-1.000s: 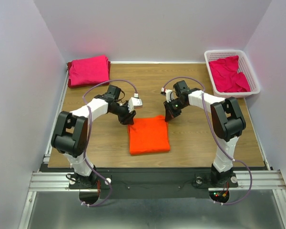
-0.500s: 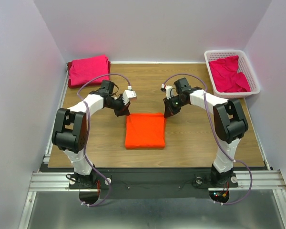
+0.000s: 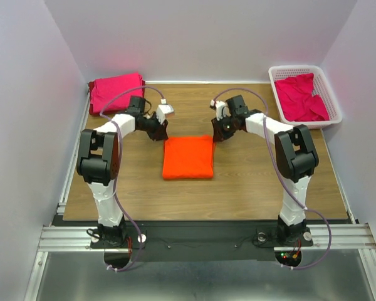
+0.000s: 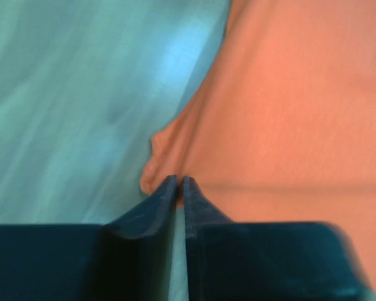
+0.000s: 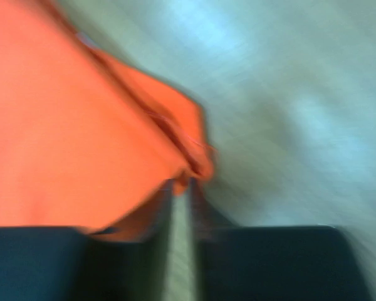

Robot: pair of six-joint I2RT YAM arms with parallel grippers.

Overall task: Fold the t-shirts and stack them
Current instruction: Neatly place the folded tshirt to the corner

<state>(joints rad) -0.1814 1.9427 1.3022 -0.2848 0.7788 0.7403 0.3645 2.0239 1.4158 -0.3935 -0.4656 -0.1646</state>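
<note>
Top external: the orange t-shirt [image 3: 188,158] lies folded square mid-table [image 3: 257,182], not yet on the folded magenta stack [image 3: 116,92] at the far left corner; more pink shirts [image 3: 299,97] sit crumpled in the basket [image 3: 275,88]. Both arms reach inward, left tool [image 3: 160,133] and right tool [image 3: 219,134] low at its far corners. Left wrist: tool narrowed to a slit at the cloth's corner; a pinch cannot be told. Right wrist, blurred: likewise
</note>
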